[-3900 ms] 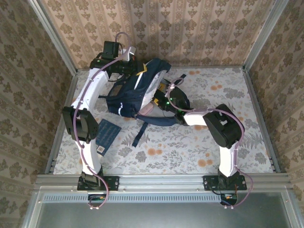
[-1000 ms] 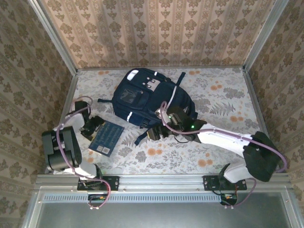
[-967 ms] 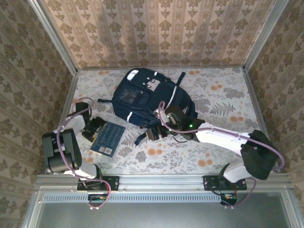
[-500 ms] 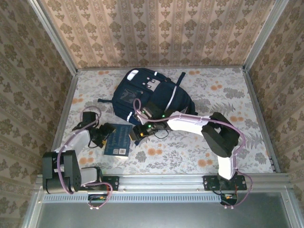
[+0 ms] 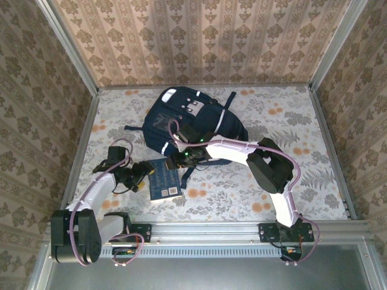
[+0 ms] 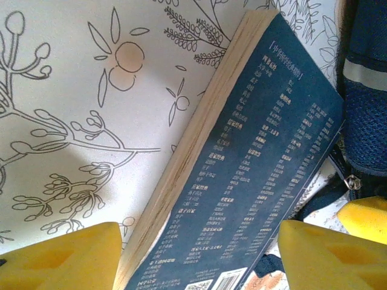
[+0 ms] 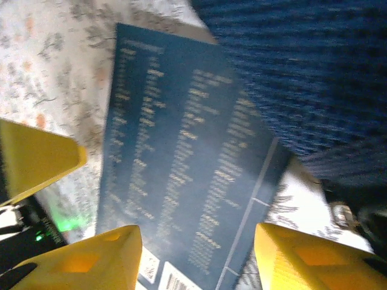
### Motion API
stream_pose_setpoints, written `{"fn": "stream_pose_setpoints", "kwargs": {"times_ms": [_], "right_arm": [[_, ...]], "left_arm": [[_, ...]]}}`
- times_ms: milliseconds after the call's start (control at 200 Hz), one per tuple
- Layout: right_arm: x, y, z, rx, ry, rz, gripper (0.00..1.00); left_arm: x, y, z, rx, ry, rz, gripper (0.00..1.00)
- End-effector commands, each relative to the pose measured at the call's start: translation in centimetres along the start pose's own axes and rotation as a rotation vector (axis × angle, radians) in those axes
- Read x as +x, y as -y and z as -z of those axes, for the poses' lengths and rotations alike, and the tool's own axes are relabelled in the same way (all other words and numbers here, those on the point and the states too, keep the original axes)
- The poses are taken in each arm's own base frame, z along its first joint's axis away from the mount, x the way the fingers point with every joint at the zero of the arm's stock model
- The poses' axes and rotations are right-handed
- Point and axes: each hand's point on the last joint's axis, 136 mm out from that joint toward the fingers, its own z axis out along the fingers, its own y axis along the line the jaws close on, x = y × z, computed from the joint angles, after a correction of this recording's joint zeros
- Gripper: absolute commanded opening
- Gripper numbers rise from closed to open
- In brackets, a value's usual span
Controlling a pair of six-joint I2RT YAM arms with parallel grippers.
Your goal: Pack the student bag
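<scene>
At the table's (image 5: 290, 121) near left, the left claw (image 5: 144, 176) sits low at the left edge of a dark blue paperback (image 5: 164, 180). The book lies flat on the floral cloth, its cover of pale small print facing up and a white barcode patch at its near corner. In the left wrist view the claw's 2 yellow fingers (image 6: 60, 257) stand wide apart with the book's near end between them. Whether either pad presses on the book cannot be told.

Just beyond, the right arm reaches across from the right and brings the right claw (image 5: 180, 160) to the book's far edge. Its 2 yellow fingers (image 7: 84, 263) are also spread, straddling the cover, and a grip cannot be confirmed.

The student bag (image 5: 192, 118) lies just behind the book, around the middle of the table's far half. It is navy and lies front pocket up, showing white buckle patches and a thin white stripe. A dark strap (image 5: 185, 174) trails toward the near side along the book's right edge.
</scene>
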Motion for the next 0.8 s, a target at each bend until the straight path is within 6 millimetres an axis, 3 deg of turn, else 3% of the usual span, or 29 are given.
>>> {"fn": "stream_pose_setpoints", "kwargs": {"times_ms": [0,275,450,545,655,795], "right_arm": [[0.8,2.5,-0.5,0.127,-0.015,-0.053,0.53],[2.7,2.6,-3.0,0.074,-0.122,-0.088,0.54],[3.1,2.0,-4.2,0.021,-0.168,-0.105,0.55],[3.0,0.7,-4.5,-0.049,-0.182,-0.108,0.56],[2.2,-1.3,-3.9,-0.143,-0.182,-0.124,0.56],[0.4,-3.8,-1.7,-0.269,-0.155,-0.164,0.56]], "left_arm": [[-0.7,0.1,-0.7,0.007,0.014,-0.039,0.68],[-0.8,2.1,-2.6,0.017,-0.003,-0.143,0.52],[-0.4,1.0,-3.5,-0.023,-0.023,-0.156,0.48],[0.1,0.3,-4.1,-0.023,-0.036,-0.15,0.45],[0.6,-0.2,-4.7,-0.021,-0.053,-0.15,0.38],[1.0,-0.5,-5.0,-0.02,-0.065,-0.154,0.32]]}}
